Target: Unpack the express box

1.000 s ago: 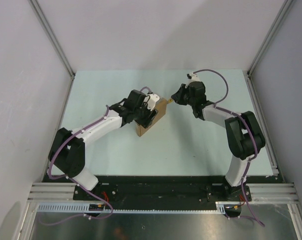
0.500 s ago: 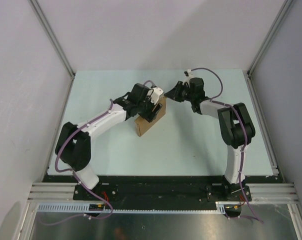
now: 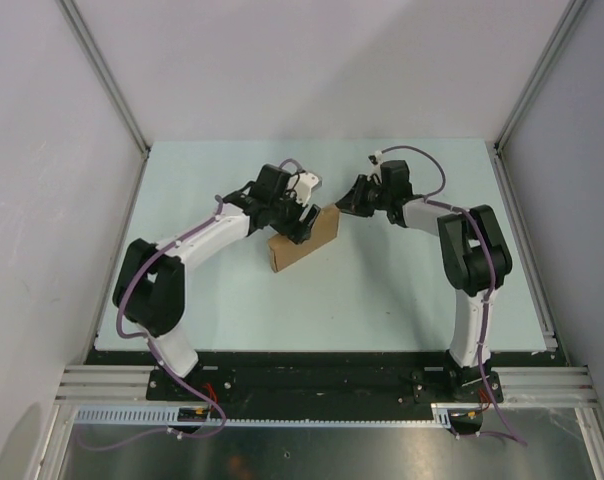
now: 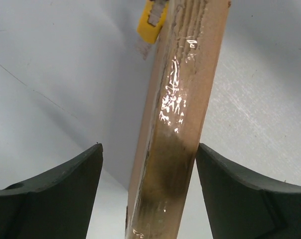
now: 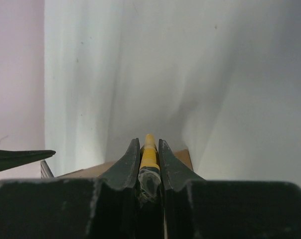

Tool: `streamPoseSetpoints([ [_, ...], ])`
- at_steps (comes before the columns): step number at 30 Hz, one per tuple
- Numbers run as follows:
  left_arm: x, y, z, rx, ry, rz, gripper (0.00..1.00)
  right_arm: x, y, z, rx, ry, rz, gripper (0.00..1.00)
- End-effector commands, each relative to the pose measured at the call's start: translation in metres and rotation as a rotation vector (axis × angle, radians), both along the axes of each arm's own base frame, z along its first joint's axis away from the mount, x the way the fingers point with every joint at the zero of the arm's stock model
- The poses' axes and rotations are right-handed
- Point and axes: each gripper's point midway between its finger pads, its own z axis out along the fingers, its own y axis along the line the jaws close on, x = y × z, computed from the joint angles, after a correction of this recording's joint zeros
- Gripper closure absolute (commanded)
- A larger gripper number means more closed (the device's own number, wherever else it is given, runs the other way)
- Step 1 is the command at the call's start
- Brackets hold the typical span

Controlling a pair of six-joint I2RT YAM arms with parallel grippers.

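Items counted: one tabletop (image 3: 382, 290). One express box (image 3: 304, 240), brown cardboard. One utility knife (image 5: 149, 154), yellow-bodied, at 1 o'clock from the box. Two robot arms: left arm (image 3: 207, 238), right arm (image 3: 462, 245). Two claws: left claw (image 3: 300, 214), right claw (image 3: 344, 203), two fingers each.

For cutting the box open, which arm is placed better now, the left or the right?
Right, probably. The right tool is shut on the knife, whose tip is close to the box's far end. The left tool is open around the box and holds no blade.
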Motion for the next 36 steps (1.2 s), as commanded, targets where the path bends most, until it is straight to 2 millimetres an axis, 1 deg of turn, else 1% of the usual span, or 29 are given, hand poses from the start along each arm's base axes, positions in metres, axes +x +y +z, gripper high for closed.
streamPoseSetpoints([
  [1,-0.010,0.001,0.013,-0.027,-0.018,-0.041,0.20,-0.017,-0.006,0.032,-0.075,0.007,-0.006,1.00],
  [3,-0.010,0.004,0.011,-0.012,-0.024,-0.033,0.20,-0.026,-0.004,0.037,-0.100,0.021,-0.009,1.00],
  [4,-0.011,0.006,0.009,-0.006,-0.017,-0.031,0.20,-0.030,-0.007,0.033,-0.129,0.041,-0.023,1.00],
  [6,-0.012,0.007,0.010,-0.006,-0.021,-0.031,0.20,-0.041,0.002,0.038,-0.150,0.036,-0.010,1.00],
  [8,-0.014,0.008,0.012,-0.007,-0.024,-0.031,0.20,-0.050,0.000,0.035,-0.192,0.052,-0.019,1.00],
  [9,-0.015,0.009,0.013,-0.007,-0.024,-0.029,0.20,-0.057,0.006,0.038,-0.195,0.049,-0.007,1.00],
  [10,-0.016,0.009,0.012,-0.006,-0.022,-0.027,0.20,-0.065,0.006,0.033,-0.196,0.077,-0.002,1.00],
  [12,-0.019,0.009,0.015,-0.014,-0.021,-0.036,0.17,-0.075,0.008,0.034,-0.192,0.093,0.003,1.00],
  [14,-0.023,0.007,0.018,-0.032,-0.018,-0.052,0.14,-0.084,0.006,0.029,-0.209,0.111,0.000,1.00],
  [15,-0.025,0.006,0.021,-0.041,-0.020,-0.056,0.14,-0.087,0.007,0.030,-0.216,0.111,0.003,1.00],
  [18,-0.031,0.004,0.022,-0.063,-0.005,-0.070,0.11,-0.093,0.004,0.030,-0.244,0.108,-0.005,1.00],
  [23,-0.036,-0.001,0.026,-0.094,0.012,-0.082,0.09,-0.094,0.004,0.032,-0.269,0.082,-0.013,1.00],
  [28,-0.040,-0.004,0.049,-0.140,-0.024,-0.096,0.08,-0.095,0.007,0.038,-0.288,0.054,-0.024,1.00],
  [32,-0.043,-0.005,0.053,-0.157,-0.024,-0.101,0.07,-0.096,0.008,0.039,-0.301,0.043,-0.031,1.00],
  [36,-0.043,-0.006,0.053,-0.161,-0.017,-0.096,0.07,-0.091,0.006,0.044,-0.300,0.019,-0.054,1.00],
])
